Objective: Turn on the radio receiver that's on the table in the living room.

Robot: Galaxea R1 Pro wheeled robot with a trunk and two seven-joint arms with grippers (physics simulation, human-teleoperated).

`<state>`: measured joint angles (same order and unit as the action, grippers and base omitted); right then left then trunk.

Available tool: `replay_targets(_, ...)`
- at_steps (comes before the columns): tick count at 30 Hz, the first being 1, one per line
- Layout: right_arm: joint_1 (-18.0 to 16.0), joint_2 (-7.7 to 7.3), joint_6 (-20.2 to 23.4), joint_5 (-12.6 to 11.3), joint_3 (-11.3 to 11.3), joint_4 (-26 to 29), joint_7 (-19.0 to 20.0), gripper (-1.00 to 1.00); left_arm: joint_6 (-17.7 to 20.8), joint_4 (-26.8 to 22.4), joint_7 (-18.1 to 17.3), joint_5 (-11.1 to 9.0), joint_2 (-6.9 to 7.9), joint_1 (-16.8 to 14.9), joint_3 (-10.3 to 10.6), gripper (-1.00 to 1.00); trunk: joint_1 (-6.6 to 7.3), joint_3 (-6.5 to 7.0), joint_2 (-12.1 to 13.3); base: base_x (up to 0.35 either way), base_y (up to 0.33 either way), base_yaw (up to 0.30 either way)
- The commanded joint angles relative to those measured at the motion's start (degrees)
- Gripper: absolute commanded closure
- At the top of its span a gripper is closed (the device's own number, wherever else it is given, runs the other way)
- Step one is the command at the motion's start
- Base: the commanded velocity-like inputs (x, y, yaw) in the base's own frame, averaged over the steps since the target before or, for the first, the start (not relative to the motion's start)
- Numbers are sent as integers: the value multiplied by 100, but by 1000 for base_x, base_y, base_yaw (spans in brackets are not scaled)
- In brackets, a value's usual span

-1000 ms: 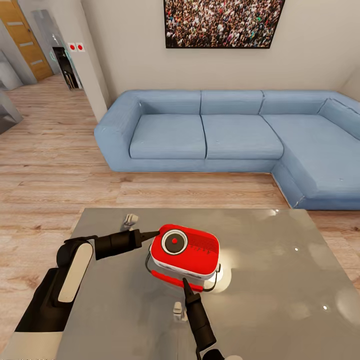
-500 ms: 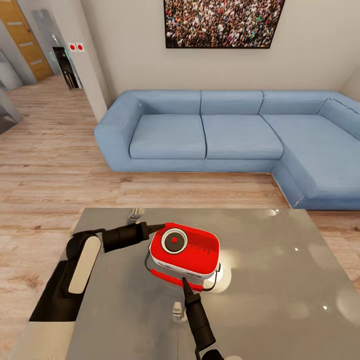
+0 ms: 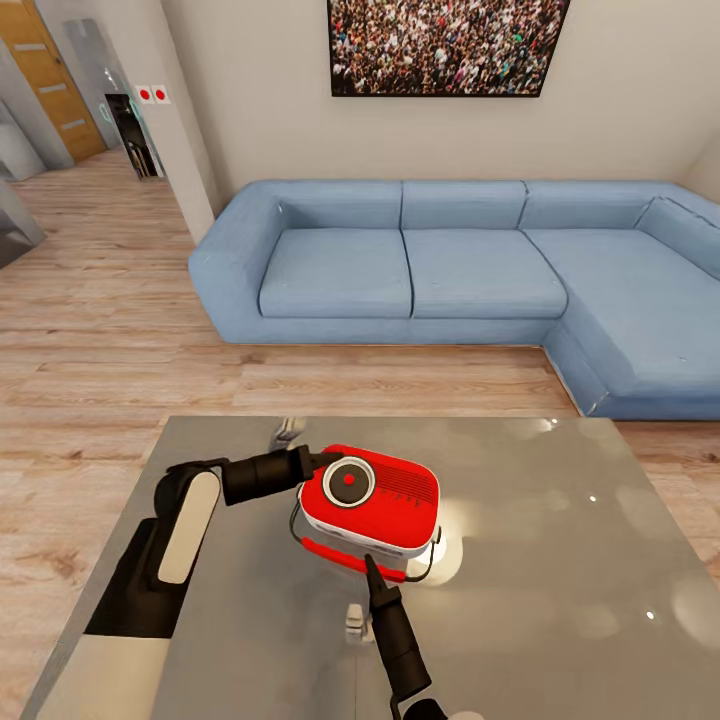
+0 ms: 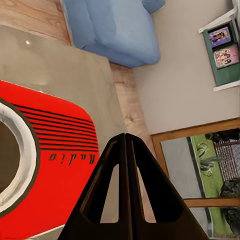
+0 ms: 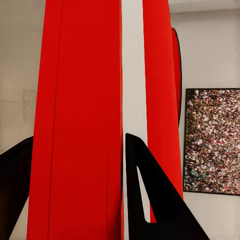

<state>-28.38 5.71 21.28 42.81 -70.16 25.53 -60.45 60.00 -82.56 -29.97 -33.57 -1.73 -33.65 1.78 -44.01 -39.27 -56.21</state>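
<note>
The red radio receiver (image 3: 385, 500) lies on the grey table (image 3: 560, 560), its round speaker face (image 3: 348, 482) turned up. My left gripper (image 3: 335, 459) is shut, and its tip touches the radio's top edge beside the speaker ring. In the left wrist view the joined fingers (image 4: 150, 200) of the left gripper (image 4: 125, 136) point past the red case (image 4: 55, 165). My right gripper (image 3: 369, 562) is at the radio's near side, shut on the red handle (image 3: 335, 553). In the right wrist view the handle bar (image 5: 75, 100) fills the gap of the right gripper (image 5: 77, 137).
A blue L-shaped sofa (image 3: 440, 270) stands beyond the table across a strip of wood floor (image 3: 100, 340). A framed crowd picture (image 3: 445, 45) hangs on the beige wall. A hallway with a wooden door (image 3: 45, 80) opens at the far left.
My left arm has moved right, bringing its shut tip from just beside the radio onto the radio's top edge by the speaker. The right arm has stayed still.
</note>
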Motion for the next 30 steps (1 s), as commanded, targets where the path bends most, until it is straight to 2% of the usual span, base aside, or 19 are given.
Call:
replay_targets(1,-1,0,15,16,-6,4,-6,100,0,11,32,-2,9,0,3,100,0,0,0,0,0,0)
replay_targets(4,-1,0,15,16,-6,4,-5,100,0,22,142,-3,34,-15,5,100,0,0,0,0,0,0)
replay_targets(7,-1,-8,13,16,-6,4,-4,100,0,48,257,-16,142,-61,2,100,0,0,0,0,0,0)
replay_targets(8,-1,-7,13,16,-6,4,-8,100,0,230,288,-26,215,-100,-1,100,0,0,0,0,0,0)
replay_targets(10,-1,-4,14,16,-6,4,-9,100,0,483,298,-27,230,-184,-1,100,0,0,0,0,0,0)
replay_targets(12,33,-1,12,21,-6,4,-16,100,0,934,304,-27,221,-364,-7,100,0,0,0,0,0,0)
replay_targets(14,84,-4,15,23,-6,4,-18,100,0,1111,306,-28,208,-462,-9,100,0,0,0,0,0,0)
replay_targets(21,121,-22,11,23,-6,4,-86,100,0,1244,344,-27,215,-534,-9,100,0,0,0,0,0,0)
replay_targets(25,126,-19,8,23,-6,4,-165,100,0,1272,832,-74,152,-657,-19,100,0,0,0,0,0,0)
replay_targets(30,158,-17,8,25,-6,4,-198,100,0,1436,949,-87,111,-711,-25,100,0,0,0,0,0,0)
